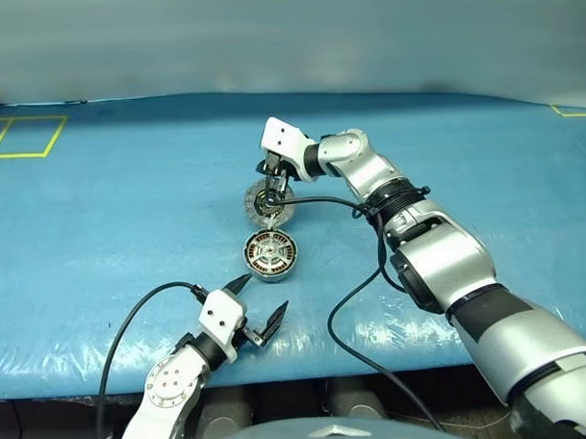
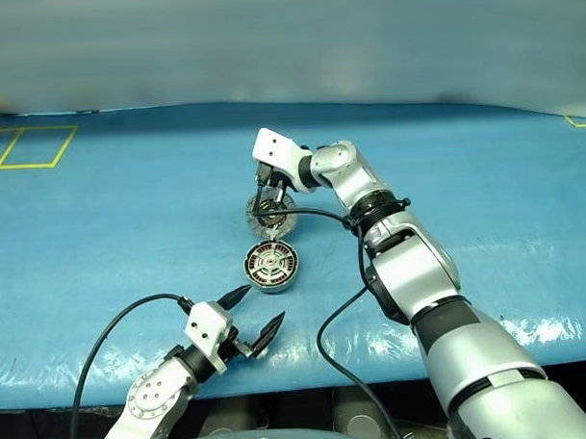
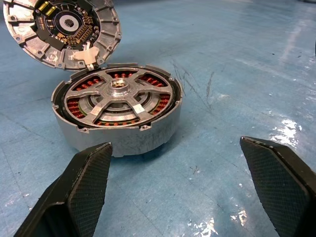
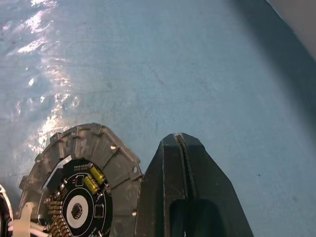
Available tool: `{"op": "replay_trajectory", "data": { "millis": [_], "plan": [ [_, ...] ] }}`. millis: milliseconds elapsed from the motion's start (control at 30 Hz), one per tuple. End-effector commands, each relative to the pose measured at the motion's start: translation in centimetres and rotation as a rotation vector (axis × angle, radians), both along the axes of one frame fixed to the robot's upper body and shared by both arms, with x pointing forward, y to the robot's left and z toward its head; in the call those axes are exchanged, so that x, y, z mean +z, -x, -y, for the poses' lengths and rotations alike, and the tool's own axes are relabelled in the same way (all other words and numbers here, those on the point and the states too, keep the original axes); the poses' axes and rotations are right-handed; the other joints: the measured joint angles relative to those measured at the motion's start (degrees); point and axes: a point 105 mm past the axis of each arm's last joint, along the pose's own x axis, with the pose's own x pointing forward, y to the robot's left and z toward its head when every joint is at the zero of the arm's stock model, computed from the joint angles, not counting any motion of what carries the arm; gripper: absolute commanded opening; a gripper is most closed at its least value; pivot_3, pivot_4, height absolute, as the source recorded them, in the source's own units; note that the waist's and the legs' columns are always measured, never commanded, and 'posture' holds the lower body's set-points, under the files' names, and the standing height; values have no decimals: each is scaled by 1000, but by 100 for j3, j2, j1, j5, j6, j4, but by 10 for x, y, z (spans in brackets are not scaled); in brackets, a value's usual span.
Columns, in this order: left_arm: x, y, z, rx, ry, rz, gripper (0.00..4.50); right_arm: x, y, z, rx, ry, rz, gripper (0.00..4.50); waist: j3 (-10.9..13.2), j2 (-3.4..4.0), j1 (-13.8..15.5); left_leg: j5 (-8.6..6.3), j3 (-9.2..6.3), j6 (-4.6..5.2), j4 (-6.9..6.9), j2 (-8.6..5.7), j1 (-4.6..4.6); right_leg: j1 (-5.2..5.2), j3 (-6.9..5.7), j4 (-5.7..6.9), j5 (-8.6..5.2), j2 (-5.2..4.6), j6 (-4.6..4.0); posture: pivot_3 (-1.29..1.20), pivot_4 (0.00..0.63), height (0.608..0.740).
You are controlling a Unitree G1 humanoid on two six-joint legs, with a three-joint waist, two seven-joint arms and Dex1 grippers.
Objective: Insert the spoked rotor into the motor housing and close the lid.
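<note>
At the left, near the table's (image 1: pixel 101 245) front edge, we see the left gripper (image 1: pixel 259 302) with its 2 black fingers (image 3: pixel 86 185) spread wide apart and holding nothing; it points toward the motor housing (image 1: pixel 272 256), which sits just beyond it on the blue surface. The housing rests flat, its open face turned upward, so its round axis stands vertical. In the left wrist view we see the spoked rotor (image 3: pixel 121 98) already seated inside the housing, lying level within the ring of copper-brown windings (image 3: pixel 74 106), its hub uppermost.

Directly behind the housing, on the side away from the robot, the lid (image 1: pixel 269 203) is joined to the housing's far rim and is swung open. Its inner face, with segmented rim and dark circuit centre, is exposed and tilted back toward the far side of the table.

To the right, the right arm reaches in over the lid. We see the right gripper (image 4: pixel 180 143) with its 2 fingers pressed together, its tip close beside the lid's far edge; whether it touches the lid we cannot tell.
</note>
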Motion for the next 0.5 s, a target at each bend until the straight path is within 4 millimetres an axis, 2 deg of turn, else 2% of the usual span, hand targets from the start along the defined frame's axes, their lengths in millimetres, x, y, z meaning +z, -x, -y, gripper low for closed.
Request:
{"op": "replay_trajectory", "data": {
  "millis": [33,267,500],
  "plan": [
    [12,-1,6,-15,22,47,4500,18,-5,-4,6,16,87,22,0,0,-5,0,0,0,0,0,0,0,0,0,0,0,0,0,150,740],
    [12,-2,6,-18,21,46,4500,14,2,-5,64,27,41,22,0,0,-30,0,0,-1,-2,-1,1,0,0,1,0,-3,-1,0,150,740],
    [11,-3,7,-26,21,45,4500,23,18,-7,204,26,-21,22,0,1,-26,0,-1,-1,-4,-1,4,2,-1,2,0,-4,-1,0,150,740]
  ]
}}
